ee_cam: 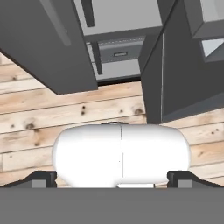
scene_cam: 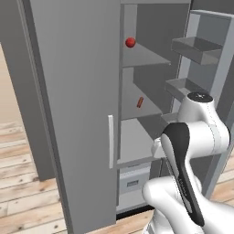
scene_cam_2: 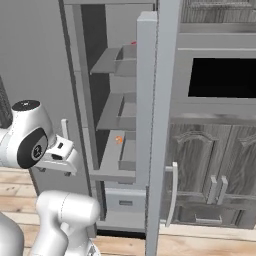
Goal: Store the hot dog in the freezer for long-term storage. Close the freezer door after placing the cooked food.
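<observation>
Left base view shows the freezer (scene_cam: 141, 82) standing open, with flat grey shelves inside. The hot dog (scene_cam: 140, 102) is a tiny red-orange stick. It lies on the middle shelf, tilted a little, about midway from back to front. A round red ball (scene_cam: 130, 42) sits on the shelf above it, well apart from the hot dog. Under the shelves there is a low drawer (scene_cam: 132, 180). The plain grey door (scene_cam: 73, 114) stands to the left with its pale bar handle (scene_cam: 110, 141). The freezer door (scene_cam: 215, 59) is swung out to the right, and grey bins (scene_cam: 196, 49) hang on its inner side. The white arm (scene_cam: 192, 151) rises at the lower right, in front of the open freezer. In the right base view the freezer door (scene_cam_2: 155, 125) is seen edge on, with its pale handle (scene_cam_2: 172, 192) low down. Another item shows as a small orange spot on a shelf behind it. A black-windowed oven (scene_cam_2: 222, 77) and dark wooden cabinets (scene_cam_2: 210, 165) are to the right. In the hand view the gripper (ee_cam: 112, 179) points down at the wooden floor (ee_cam: 65, 113), with the drawer (ee_cam: 120, 54) at the top. Its two dark tips sit far apart at the bottom corners, so the pincer is wide open and holds nothing.
</observation>
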